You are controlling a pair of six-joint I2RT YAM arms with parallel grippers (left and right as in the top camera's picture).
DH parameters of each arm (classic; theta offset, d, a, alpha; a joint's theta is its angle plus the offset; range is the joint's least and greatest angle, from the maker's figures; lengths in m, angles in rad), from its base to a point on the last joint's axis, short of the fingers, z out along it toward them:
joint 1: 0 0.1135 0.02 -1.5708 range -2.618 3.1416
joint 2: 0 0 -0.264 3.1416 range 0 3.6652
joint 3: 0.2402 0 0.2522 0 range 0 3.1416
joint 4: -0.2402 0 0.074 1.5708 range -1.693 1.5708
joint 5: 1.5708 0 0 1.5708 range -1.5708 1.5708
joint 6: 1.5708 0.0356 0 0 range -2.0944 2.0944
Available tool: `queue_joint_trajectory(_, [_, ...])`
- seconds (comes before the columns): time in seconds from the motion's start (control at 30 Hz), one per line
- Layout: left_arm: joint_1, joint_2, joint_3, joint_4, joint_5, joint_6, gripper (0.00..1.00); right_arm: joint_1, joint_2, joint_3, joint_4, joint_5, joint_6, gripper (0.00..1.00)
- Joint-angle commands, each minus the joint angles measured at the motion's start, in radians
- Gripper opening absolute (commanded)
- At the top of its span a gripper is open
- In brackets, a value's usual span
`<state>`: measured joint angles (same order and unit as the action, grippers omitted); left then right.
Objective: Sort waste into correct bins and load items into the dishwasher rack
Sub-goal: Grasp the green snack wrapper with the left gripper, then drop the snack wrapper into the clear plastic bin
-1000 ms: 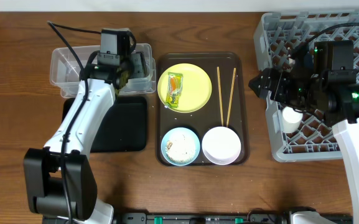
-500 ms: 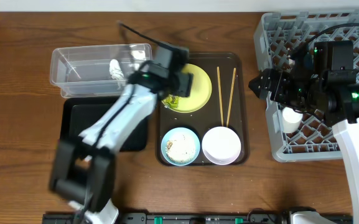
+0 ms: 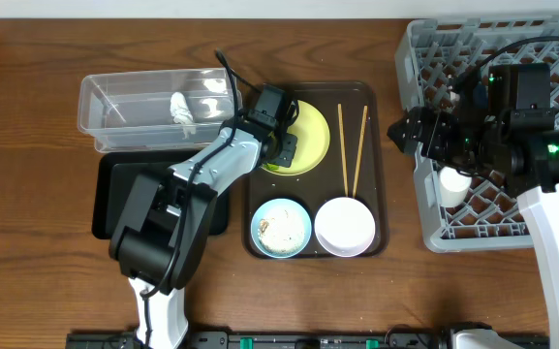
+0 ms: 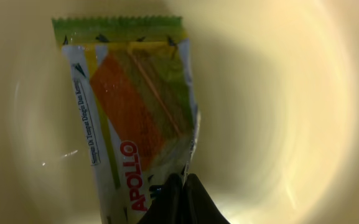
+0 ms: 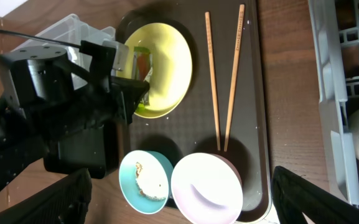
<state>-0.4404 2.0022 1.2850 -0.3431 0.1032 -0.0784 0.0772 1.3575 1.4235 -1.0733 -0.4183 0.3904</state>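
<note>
Yellow plate (image 4: 279, 93) fills the left wrist view, and the wrapper (image 4: 135, 106) lies flat on it. The left gripper (image 4: 179, 190) has its tips squeezed together, touching the wrapper's lower end. I cannot tell if any wrapper is caught between them. The plate sits on the brown tray (image 3: 381, 174), beside the chopsticks (image 3: 352, 145). The right gripper (image 3: 402, 131) is spread wide and holds nothing. It is at the left edge of the rack (image 3: 424, 58), near the cup (image 3: 453, 181) inside.
</note>
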Motion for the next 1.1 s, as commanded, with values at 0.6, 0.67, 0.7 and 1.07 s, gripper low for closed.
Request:
queue_joint_trajectory(0.6, [0.269, -0.261, 0.032, -0.115, -0.107, -0.015, 0.58, 0.009, 0.002, 0.001, 0.001, 0.003, 0.009, 0.90])
queue_joint_trajectory(0.67, [0.273, -0.269, 0.035, -0.121, -0.060, -0.015, 0.71, 0.009, 0.002, 0.001, 0.000, 0.003, 0.009, 0.90])
queue_joint_trajectory(0.7, [0.273, -0.280, 0.039, -0.129, -0.034, -0.015, 0.72, 0.009, 0.002, 0.001, 0.000, 0.003, 0.009, 0.90])
queue_joint_trajectory(1.07, [0.129, -0.502, 0.069, -0.454, 0.174, -0.047, 0.64, 0.009, 0.002, 0.001, 0.001, 0.023, 0.009, 0.91])
